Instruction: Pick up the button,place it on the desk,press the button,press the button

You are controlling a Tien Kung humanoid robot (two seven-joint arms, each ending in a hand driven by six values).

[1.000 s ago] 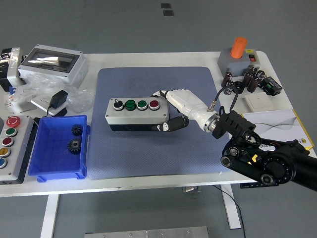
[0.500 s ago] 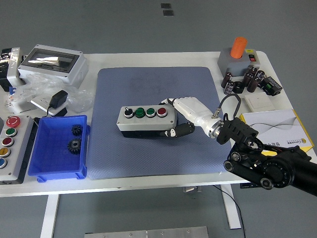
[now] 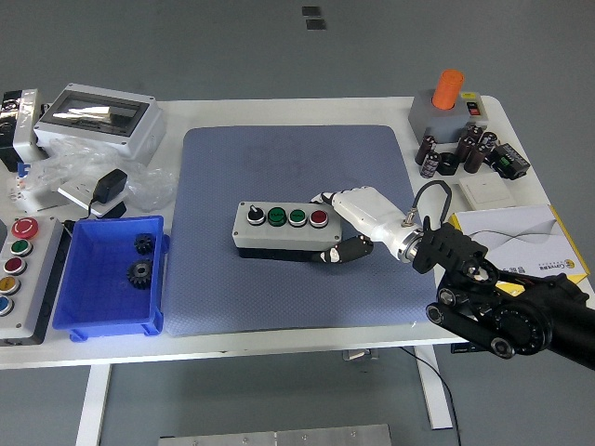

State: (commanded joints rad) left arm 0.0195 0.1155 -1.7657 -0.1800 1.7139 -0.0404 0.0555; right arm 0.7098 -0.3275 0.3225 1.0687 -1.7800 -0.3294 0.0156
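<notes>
The right hand [image 3: 349, 223] is gripping the right end of the button box [image 3: 284, 230], with its white fingers [image 3: 327, 198] wrapping over the far top edge and its dark thumb [image 3: 342, 251] pressing against the near side. The box is sitting on the blue mat [image 3: 297, 279], roughly at the mat's middle, with its long side running left to right. Its top is showing four controls in a row: a black knob at the left, two green buttons, and a red button nearest the hand. The black right arm is coming in from the lower right corner of the worktop [image 3: 279, 339].

To the left of the mat, a blue bin [image 3: 65, 288] is holding two dark gears [image 3: 141, 258]. At the far right corner, a grey box with an orange cap [image 3: 449, 102] is standing well apart from the hand.
</notes>
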